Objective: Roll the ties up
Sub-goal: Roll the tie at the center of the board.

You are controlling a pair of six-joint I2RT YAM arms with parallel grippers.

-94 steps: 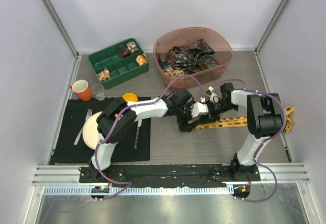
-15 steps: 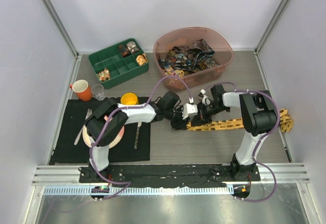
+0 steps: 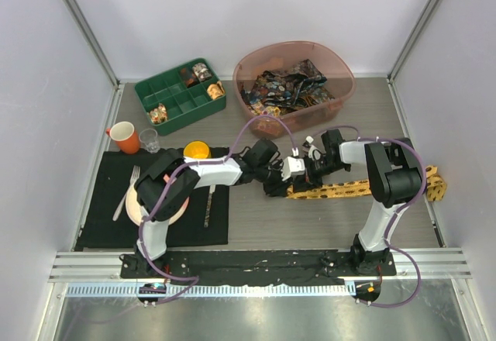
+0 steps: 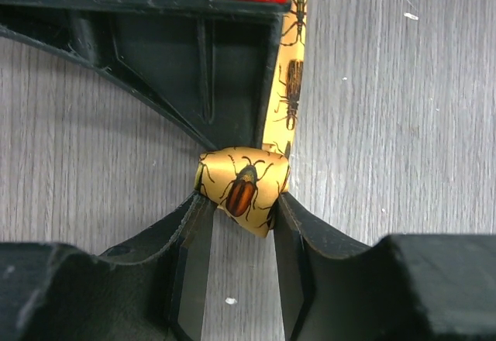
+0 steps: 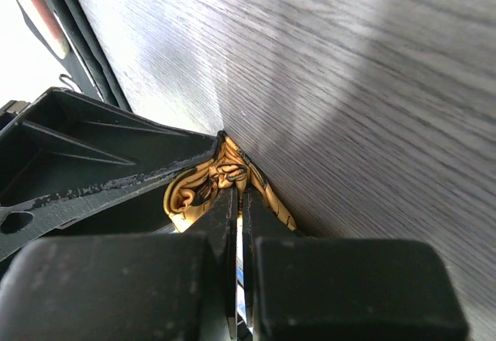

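Check the left gripper: its jaws are clamped on the rolled end of the yellow tie, with one finger pressing on each side of the roll. A beetle print shows on the roll between the jaws. From the roll, the flat length of the tie runs straight out ahead of these jaws along the table. Check the right gripper: its jaws are together, with their tips in the folds of the same roll. You cannot tell whether a layer is nipped between them. The dark printed ties lie in the pink tub, well beyond both sets of jaws
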